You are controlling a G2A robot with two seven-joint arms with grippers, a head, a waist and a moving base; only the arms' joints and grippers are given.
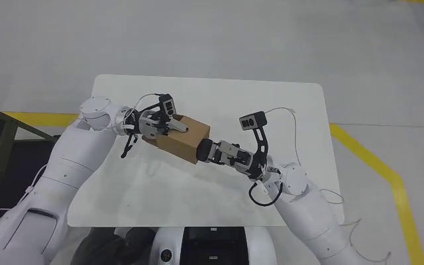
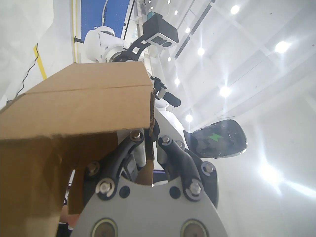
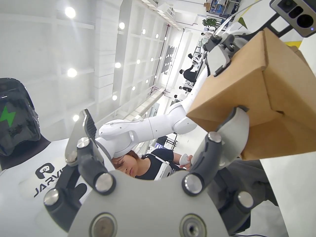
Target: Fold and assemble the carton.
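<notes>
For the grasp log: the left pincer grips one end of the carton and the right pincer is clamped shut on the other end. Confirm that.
Not right. The right pincer is open, not clamped shut: the right wrist view shows one finger resting against the end of the carton, the other standing free. The left pincer does grip the far end.

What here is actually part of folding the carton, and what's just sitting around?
Part of the job: carton; left gripper, clamped on one end of it; right gripper, open at the other end.
Just there: white table; yellow floor tape.
</notes>
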